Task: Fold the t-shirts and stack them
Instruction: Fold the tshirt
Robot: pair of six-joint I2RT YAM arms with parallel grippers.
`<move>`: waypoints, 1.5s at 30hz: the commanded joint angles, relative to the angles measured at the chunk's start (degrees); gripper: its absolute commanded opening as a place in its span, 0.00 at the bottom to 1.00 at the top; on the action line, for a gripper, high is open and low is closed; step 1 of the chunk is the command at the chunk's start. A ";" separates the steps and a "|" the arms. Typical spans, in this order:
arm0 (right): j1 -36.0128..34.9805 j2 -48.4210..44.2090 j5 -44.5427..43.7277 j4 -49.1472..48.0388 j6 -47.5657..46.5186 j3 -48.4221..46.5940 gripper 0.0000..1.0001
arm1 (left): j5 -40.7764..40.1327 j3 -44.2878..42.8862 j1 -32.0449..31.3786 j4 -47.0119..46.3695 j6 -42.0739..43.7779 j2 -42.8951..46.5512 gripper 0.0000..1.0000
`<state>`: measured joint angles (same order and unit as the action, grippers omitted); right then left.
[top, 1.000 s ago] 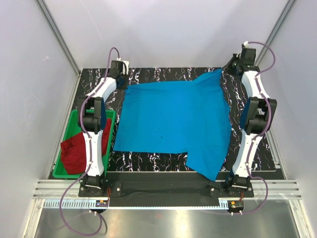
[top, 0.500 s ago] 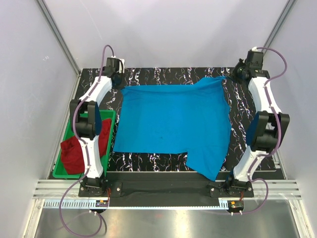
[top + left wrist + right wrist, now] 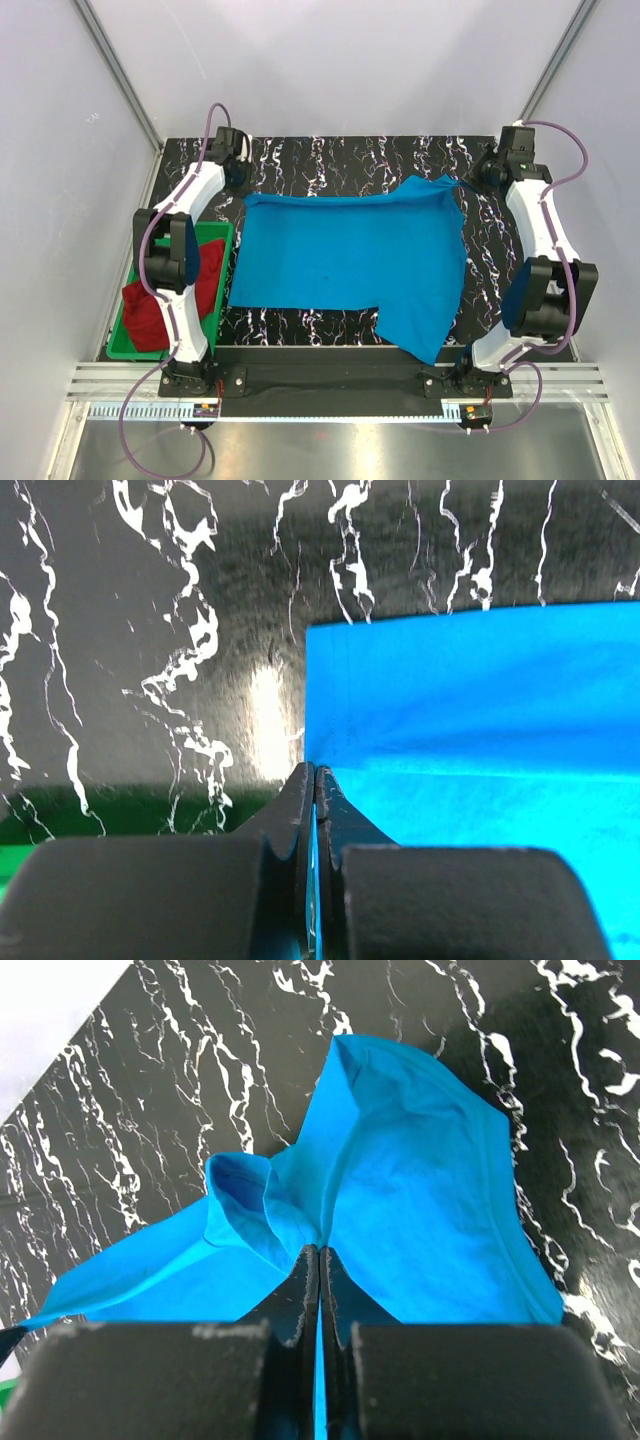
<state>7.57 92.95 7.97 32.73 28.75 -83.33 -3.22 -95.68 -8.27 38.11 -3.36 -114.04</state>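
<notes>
From above, the sky-blue t-shirt (image 3: 350, 260) lies spread on the marbled table (image 3: 350, 155), its far edge drawn nearer than a second ago; the dark red t-shirt (image 3: 150, 310) sits in the green bin (image 3: 122, 347); left wrist: left gripper (image 3: 313, 772) clamped on the blue corner; right wrist: right gripper (image 3: 319, 1252) pinching bunched blue cloth

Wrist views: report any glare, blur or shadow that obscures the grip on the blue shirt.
Left wrist: a glare patch on the table beside the blue t-shirt; the left gripper is blurred near the lens, its shut tips readable. Right wrist: the right gripper is likewise soft, the bunched cloth sharp, no glare at the grip.
</notes>
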 commanded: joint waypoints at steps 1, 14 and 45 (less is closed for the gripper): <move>0.16 -4.35 -2.43 1.19 -0.10 1.06 0.00 | -1.17 1.37 -0.25 1.71 -0.69 3.56 0.00; 0.16 -7.69 -3.75 2.78 1.57 9.14 0.00 | -1.61 4.27 -1.22 3.20 -0.69 3.21 0.00; 0.25 8.56 -0.76 -5.30 -1.24 3.27 0.39 | 14.21 -4.08 -2.71 10.23 -9.91 -2.59 0.37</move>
<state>7.57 99.20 6.09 30.61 28.45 -76.03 7.03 -99.26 -10.90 48.82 -12.34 -116.57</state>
